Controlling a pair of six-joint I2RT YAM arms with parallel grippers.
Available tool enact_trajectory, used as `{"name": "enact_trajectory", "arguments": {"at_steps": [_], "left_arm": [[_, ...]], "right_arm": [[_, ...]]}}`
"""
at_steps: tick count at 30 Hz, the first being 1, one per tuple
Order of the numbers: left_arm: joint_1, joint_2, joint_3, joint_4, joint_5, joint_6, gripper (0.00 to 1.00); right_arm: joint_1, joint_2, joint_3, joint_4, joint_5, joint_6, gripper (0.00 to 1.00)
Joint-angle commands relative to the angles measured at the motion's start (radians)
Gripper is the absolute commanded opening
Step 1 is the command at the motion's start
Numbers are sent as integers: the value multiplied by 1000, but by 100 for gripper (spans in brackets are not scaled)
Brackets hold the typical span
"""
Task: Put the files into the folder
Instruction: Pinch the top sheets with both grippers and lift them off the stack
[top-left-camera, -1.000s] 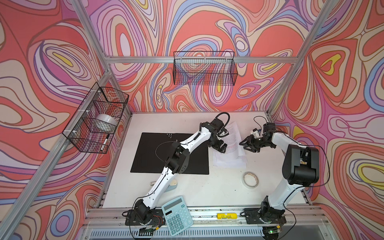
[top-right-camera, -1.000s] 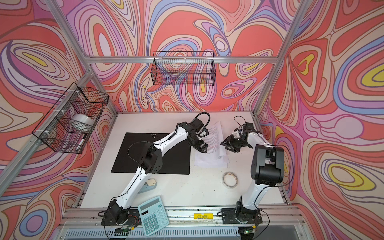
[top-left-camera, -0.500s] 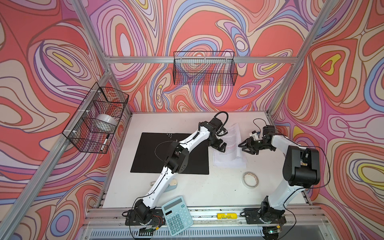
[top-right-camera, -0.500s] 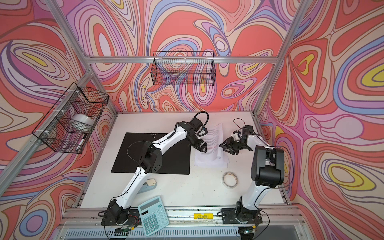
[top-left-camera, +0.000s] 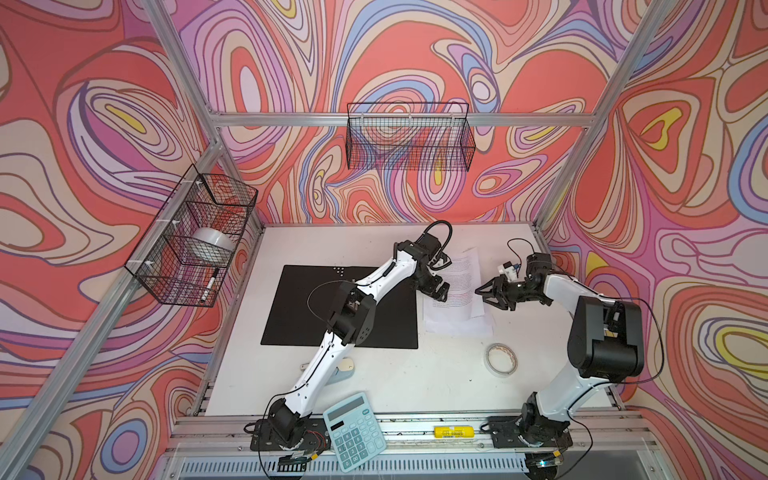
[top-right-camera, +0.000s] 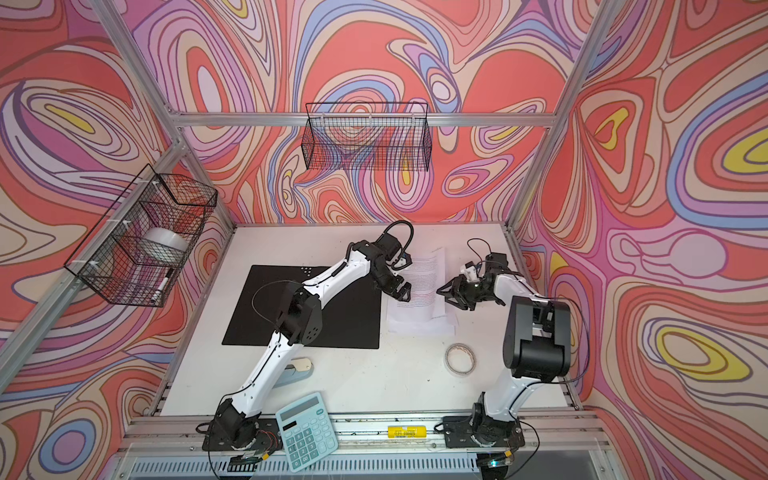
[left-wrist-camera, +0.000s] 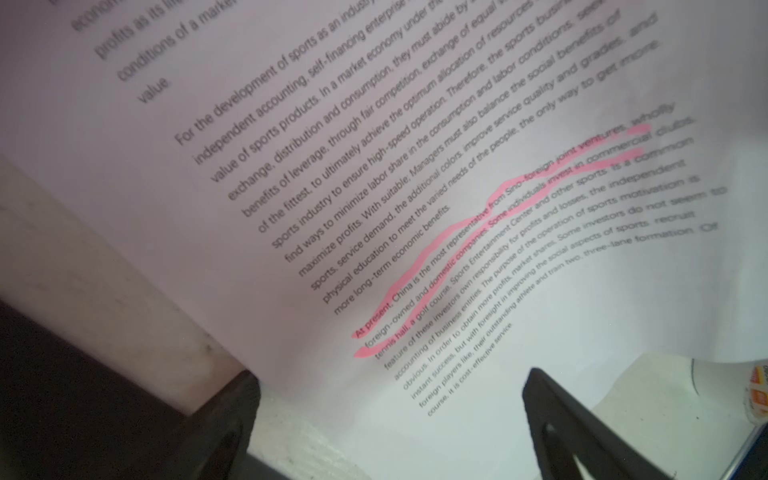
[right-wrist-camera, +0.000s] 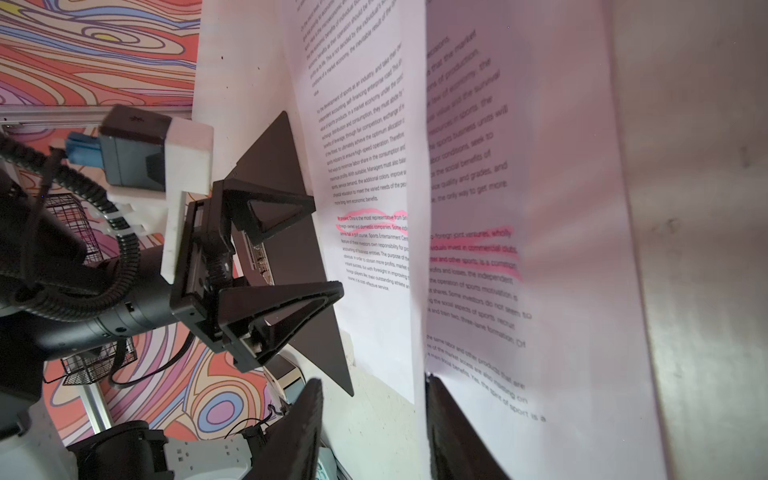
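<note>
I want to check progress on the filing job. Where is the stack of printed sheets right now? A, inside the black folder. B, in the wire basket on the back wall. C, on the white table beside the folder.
C: in both top views the files lie on the table just to the right of the open black folder, not on it.

A teal calculator (top-left-camera: 354, 432) (top-right-camera: 306, 431) is seen at the lower middle of both top views, laid askew over the front rail. A small yellow object (top-left-camera: 454, 432) is seen on that rail to its right. A roll of tape (top-left-camera: 501, 359) is laid flat on the white table (top-left-camera: 415, 386), right of centre. A black wire basket (top-left-camera: 409, 149) is hung on the back wall at upper centre. Another wire basket (top-left-camera: 178, 286), at the left, is loaded with a white roll (top-left-camera: 212, 243) and a marker (top-left-camera: 209, 284).
</note>
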Motion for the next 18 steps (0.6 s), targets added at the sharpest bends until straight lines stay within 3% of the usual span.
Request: {"name": "enact_trajectory", "arguments": {"at_steps": [1, 18], "left_arm": [[6, 3, -34, -52, -17, -2, 100], [7, -24, -34, -61, 20, 17, 100]], "right_arm": [[-1, 20, -23, 46, -26, 14, 41], [-1, 89, -33, 133, -28, 48, 21]]}}
